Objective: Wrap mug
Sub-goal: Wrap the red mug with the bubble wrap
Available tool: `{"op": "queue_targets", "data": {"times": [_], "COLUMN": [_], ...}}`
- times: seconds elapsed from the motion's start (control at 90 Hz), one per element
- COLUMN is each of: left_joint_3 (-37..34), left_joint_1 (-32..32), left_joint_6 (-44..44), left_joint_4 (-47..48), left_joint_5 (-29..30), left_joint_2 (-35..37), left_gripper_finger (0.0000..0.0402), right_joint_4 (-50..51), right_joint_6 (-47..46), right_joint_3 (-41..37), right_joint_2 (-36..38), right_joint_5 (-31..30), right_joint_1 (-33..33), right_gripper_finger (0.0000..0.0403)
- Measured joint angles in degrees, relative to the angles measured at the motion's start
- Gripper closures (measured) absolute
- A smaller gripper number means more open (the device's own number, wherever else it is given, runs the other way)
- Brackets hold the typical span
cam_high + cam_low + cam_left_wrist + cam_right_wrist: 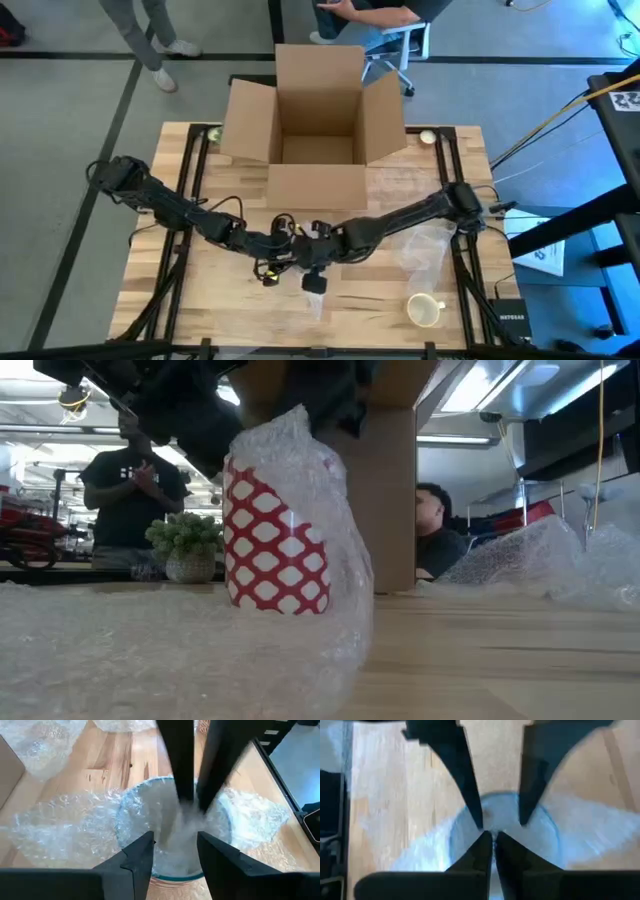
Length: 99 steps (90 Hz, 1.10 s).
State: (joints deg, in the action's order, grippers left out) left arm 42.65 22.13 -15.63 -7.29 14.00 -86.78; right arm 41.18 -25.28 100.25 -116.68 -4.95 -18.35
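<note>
Two-armed work over the upright mug [275, 545], mid-table on its bubble wrap [150, 650]: pinching gathered wrap above the mouth with right gripper [492, 840] closed, probably to tuck it in, left gripper [175, 862] spread alongside, ready.

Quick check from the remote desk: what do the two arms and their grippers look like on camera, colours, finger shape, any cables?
Both arms are dark, near-black jointed links. The left arm carries loose black cabling, with a yellow piece near its wrist. The right arm looks the same. The left gripper and right gripper each have two flat, matte black fingers tapering to wedge tips. No markings visible.
</note>
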Motion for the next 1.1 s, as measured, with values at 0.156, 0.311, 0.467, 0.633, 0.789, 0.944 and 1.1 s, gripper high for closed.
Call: {"op": "queue_targets", "data": {"times": [0.156, 0.311, 0.467, 0.633, 0.789, 0.944, 1.1], "left_joint_3": [0.0, -0.1, -0.1, -0.1, -0.1, -0.1, -0.1], "left_joint_1": [0.0, 0.0, 0.0, 0.0, 0.0, -0.1, -0.1], "left_joint_6": [0.0, 0.0, -0.1, -0.1, 0.0, 0.0, -0.2], "left_joint_4": [0.0, 0.1, 0.1, 0.2, 0.1, 0.2, 0.2], "left_joint_5": [-0.1, -0.1, -0.1, -0.3, -0.3, -0.3, -0.3], "left_joint_2": [-0.1, -0.1, -0.1, -0.1, -0.1, -0.1, -0.1], "left_gripper_finger": [0.0266, 0.0266, 0.0266, 0.0266, 0.0266, 0.0266, 0.0266], "right_joint_4": [2.9, 5.8, 6.8, 9.1, 1.9, -6.7, -6.6], "right_joint_6": [0.0, 0.0, 0.1, 4.7, 9.0, 11.9, 12.2], "right_joint_3": [0.0, 0.0, 0.1, -2.3, -5.7, -6.3, -6.3], "right_joint_2": [2.2, 3.6, 4.8, 4.7, 4.2, 1.9, -0.6], "right_joint_5": [0.5, 0.7, 4.0, 9.1, 4.5, -0.6, 0.3], "right_joint_1": [0.0, 0.0, 0.0, -2.4, -4.7, -4.0, -2.9], "right_gripper_finger": [0.0394, 0.0348, 0.0277, 0.0246, 0.0249, 0.0256, 0.026]}}
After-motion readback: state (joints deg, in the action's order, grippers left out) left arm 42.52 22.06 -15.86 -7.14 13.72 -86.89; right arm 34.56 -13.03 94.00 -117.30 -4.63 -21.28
